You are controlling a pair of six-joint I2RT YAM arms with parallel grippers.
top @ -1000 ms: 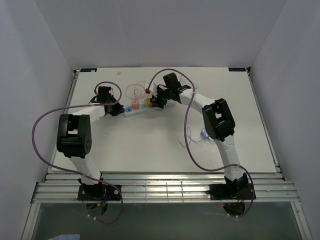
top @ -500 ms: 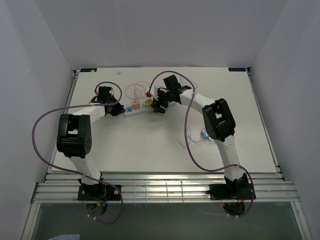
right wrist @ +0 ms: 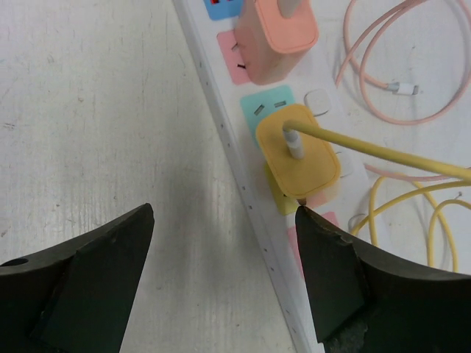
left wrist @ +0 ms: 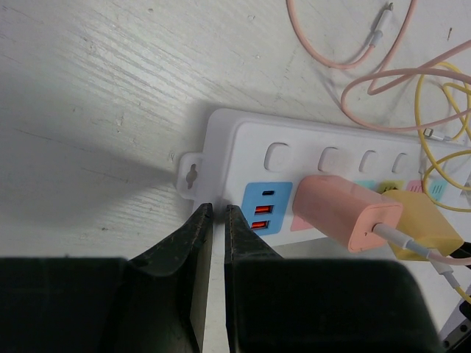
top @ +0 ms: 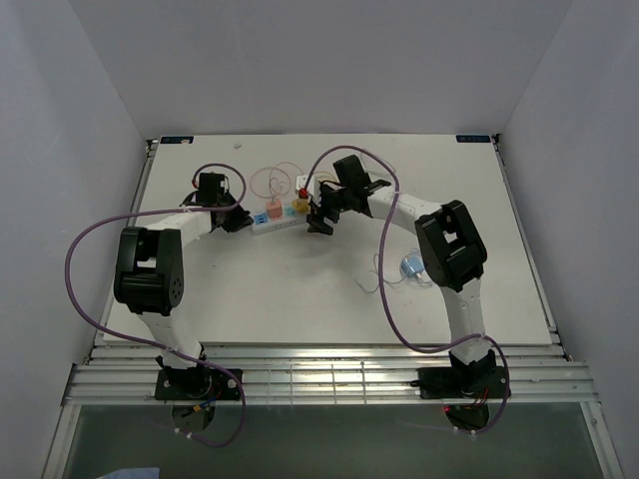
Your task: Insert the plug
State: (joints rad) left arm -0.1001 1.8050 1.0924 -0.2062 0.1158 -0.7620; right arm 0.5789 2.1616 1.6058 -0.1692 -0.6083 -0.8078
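Observation:
A white power strip [top: 272,222] lies at the back middle of the table. A pink plug [left wrist: 346,213] and a yellow plug [right wrist: 298,151] with a yellow cable stand in its sockets. My left gripper [left wrist: 218,215] is shut and empty, its tips at the near edge of the strip's left end [left wrist: 243,147], beside the blue USB panel. My right gripper [right wrist: 224,213] is open and empty above the strip's near edge, its right fingertip [right wrist: 335,257] just below the yellow plug. In the top view the left gripper [top: 240,222] and right gripper [top: 319,216] flank the strip.
Loose pink cable [right wrist: 368,88] and yellow cable loops [right wrist: 412,206] lie behind the strip. A small bluish round object [top: 411,267] with a thin clear cable lies on the table near the right arm's elbow. White walls enclose the table on three sides.
My right gripper has drawn back from the strip toward the near side and its elbow has swung right. The left arm has not moved.

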